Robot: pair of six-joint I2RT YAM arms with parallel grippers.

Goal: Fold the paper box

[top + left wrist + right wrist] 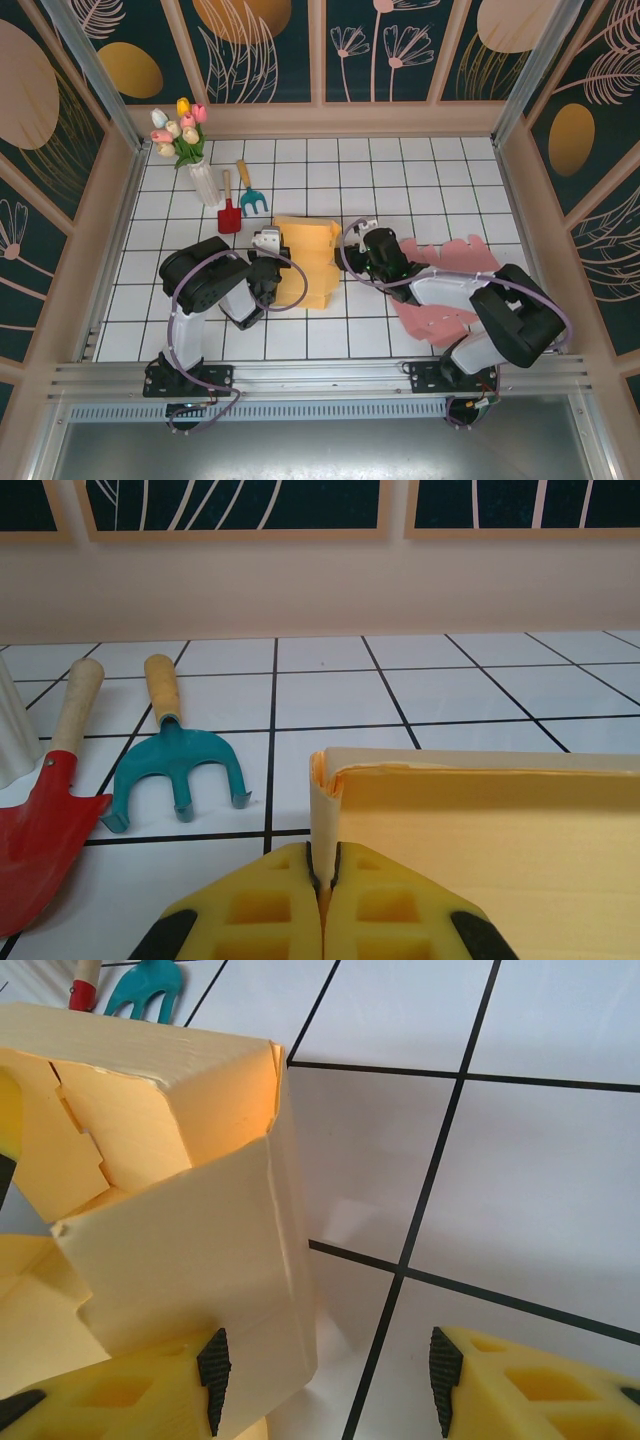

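The yellow paper box (306, 260) lies partly folded in the middle of the tiled table. My left gripper (270, 243) is at its left edge. In the left wrist view its yellow fingers (262, 905) are shut on an upright side wall of the box (480, 830), pinching the thin card at its corner. My right gripper (352, 238) is at the box's right side. In the right wrist view it (330, 1365) stands open; a box flap (190, 1260) rests against the left finger's pad (213, 1365), and the right finger (500, 1385) hangs over bare tile.
A pink paper sheet (450, 290) lies under my right arm. A red shovel (229, 212) and a teal hand rake (250, 195) lie behind the box, near a white vase of tulips (195, 150). Low walls fence the table.
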